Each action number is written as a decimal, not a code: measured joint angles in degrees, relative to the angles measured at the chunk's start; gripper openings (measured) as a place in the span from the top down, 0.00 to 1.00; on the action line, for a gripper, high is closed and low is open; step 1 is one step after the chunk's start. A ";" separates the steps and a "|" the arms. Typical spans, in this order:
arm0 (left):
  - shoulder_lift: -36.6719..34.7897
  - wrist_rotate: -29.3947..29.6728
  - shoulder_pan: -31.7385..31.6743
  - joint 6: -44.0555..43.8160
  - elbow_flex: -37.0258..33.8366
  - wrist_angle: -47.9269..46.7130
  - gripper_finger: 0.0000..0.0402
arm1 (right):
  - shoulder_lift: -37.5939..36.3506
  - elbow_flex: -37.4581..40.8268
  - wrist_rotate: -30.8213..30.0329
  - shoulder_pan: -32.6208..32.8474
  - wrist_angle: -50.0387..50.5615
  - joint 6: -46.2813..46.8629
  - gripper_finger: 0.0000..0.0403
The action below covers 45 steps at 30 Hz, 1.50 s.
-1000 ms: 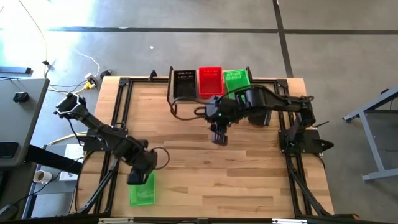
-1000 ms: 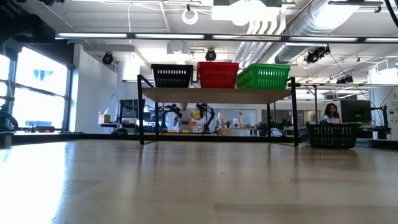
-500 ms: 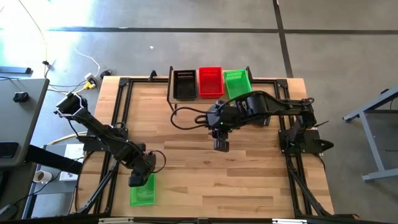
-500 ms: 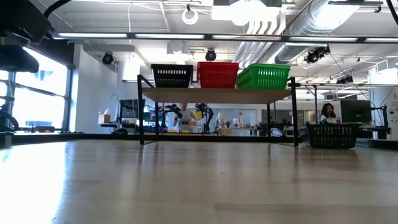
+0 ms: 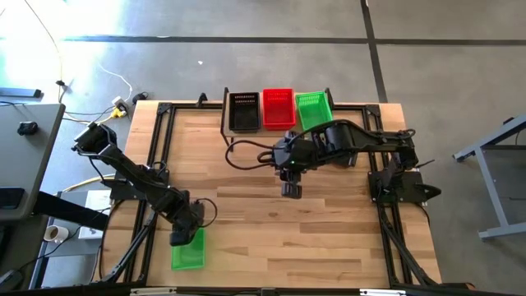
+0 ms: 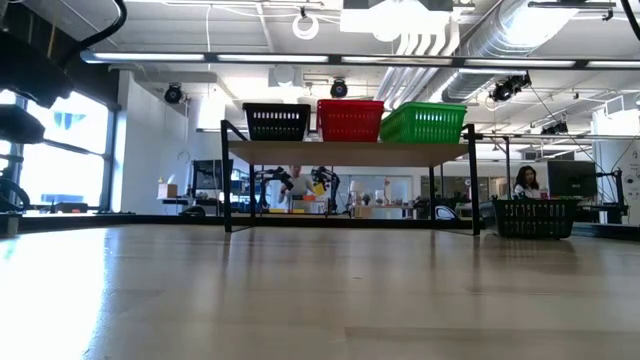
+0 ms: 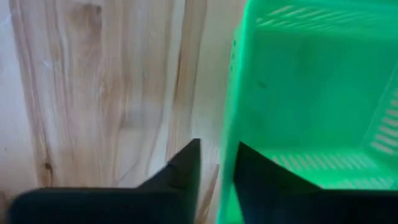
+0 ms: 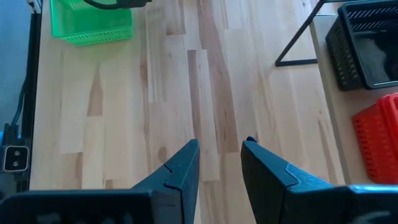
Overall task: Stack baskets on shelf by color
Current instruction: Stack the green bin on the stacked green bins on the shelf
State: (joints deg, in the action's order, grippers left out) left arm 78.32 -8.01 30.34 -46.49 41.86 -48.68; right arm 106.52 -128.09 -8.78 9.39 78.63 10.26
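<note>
While the left gripper (image 7: 214, 165) sets its jaws astride one wall of a bright green plastic lattice basket (image 5: 188, 252) near the surface's front left corner, closing on that rim, the basket's inside looks empty. On the light wood shelf (image 5: 278, 127) at the back stand a black basket (image 5: 244, 111), a red basket (image 5: 278, 108) and a second green basket (image 5: 313, 109). Mid-surface, the right gripper (image 5: 290, 190) hangs with jaws slightly parted, holding nothing.

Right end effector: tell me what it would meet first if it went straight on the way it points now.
The right end effector points down at bare tabletop, open and empty. Going straight on, it would probably meet the wood first; the green basket and black basket lie off to either side.
</note>
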 joint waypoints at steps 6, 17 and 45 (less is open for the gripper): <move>0.00 -0.33 -1.72 -5.85 -0.06 1.88 0.97 | 0.00 0.00 0.55 0.00 -0.70 -0.13 0.74; 0.00 -3.32 -12.49 -10.99 5.24 3.62 0.99 | 0.01 0.01 11.78 0.04 -3.78 -7.91 0.74; 0.00 -7.47 -38.99 -3.84 18.50 3.53 1.00 | 10.32 0.02 18.48 3.28 -6.59 -28.59 0.74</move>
State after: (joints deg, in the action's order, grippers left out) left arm 78.32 -15.48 -8.65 -50.33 60.36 -45.15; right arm 116.84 -128.07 9.70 12.67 72.04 -18.33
